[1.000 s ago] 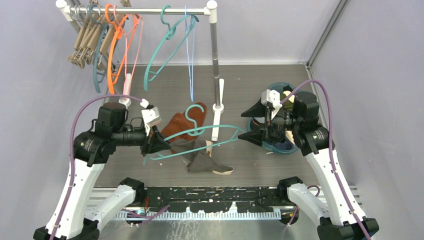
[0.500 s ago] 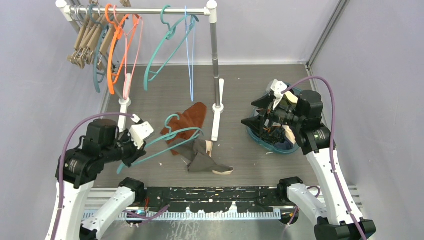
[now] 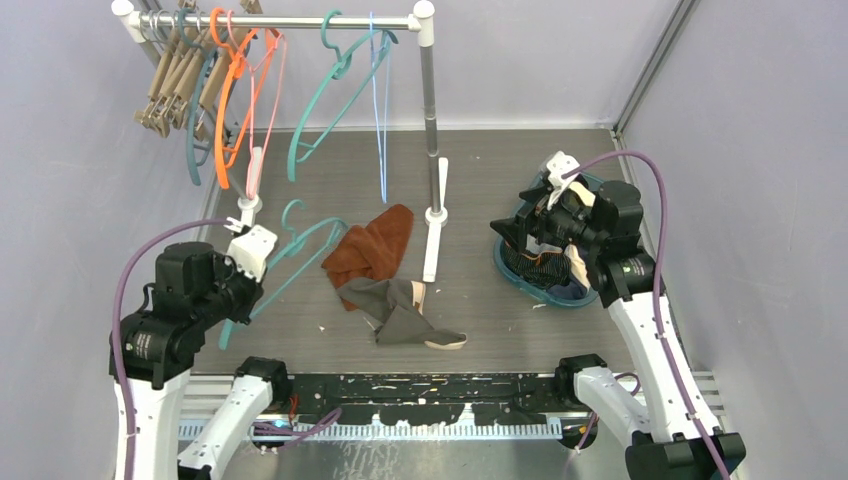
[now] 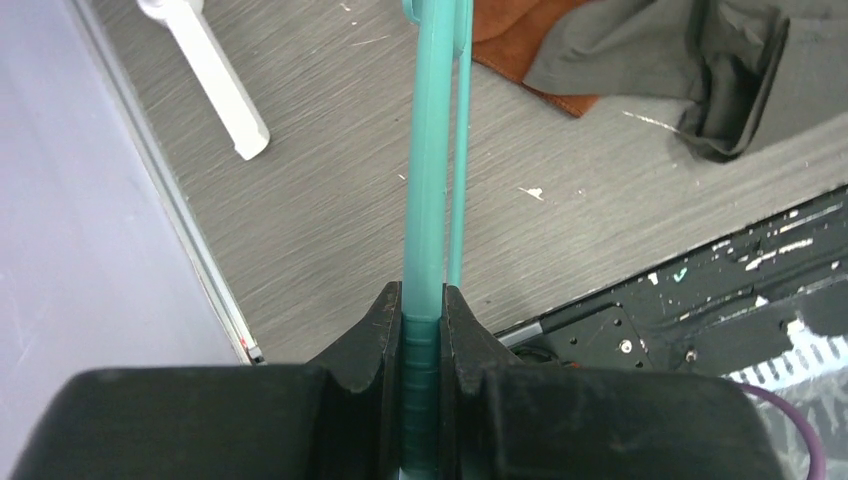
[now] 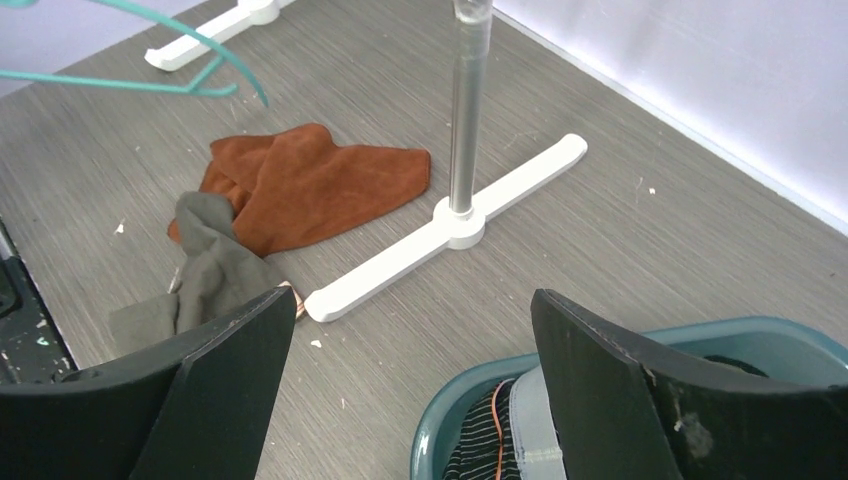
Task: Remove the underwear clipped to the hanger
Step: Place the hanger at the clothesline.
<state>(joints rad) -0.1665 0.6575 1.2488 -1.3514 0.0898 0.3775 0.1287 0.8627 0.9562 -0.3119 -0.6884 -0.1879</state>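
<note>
Far left: the left gripper [image 4: 422, 300] hovered high near the table's left edge. Its jaws were pressed tight on the flat arm of a teal hanger [image 3: 312, 231]. The hanger ran up and away from the fingers at a tilt, with its hook toward the rack. Behind it, on the rail [image 3: 300, 20], a bunch of other hangers [image 3: 235, 90] hung: beige, orange, pink, teal, blue.

Centre: a rust-brown cloth [image 3: 378, 243] lay crumpled on the table [image 3: 520, 170], just left of the rack's white foot [image 3: 432, 245]. One pair of underwear [image 3: 398, 318], grey-olive with a bit of cream waistband showing, lay bunched flat on the table. It touched the cloth's near edge and lay apart from the held hanger, with one corner pointing toward the arm bases.

Right: the right gripper [image 5: 412, 300] hovered above the left side of a teal basket [image 5: 430, 435]. Its jaws were spread wide with nothing between them. The basket held dark striped fabric [image 5: 480, 440], plus something cream and something navy in the top view. These were likely more underwear, but the arm covered most of it.
</note>
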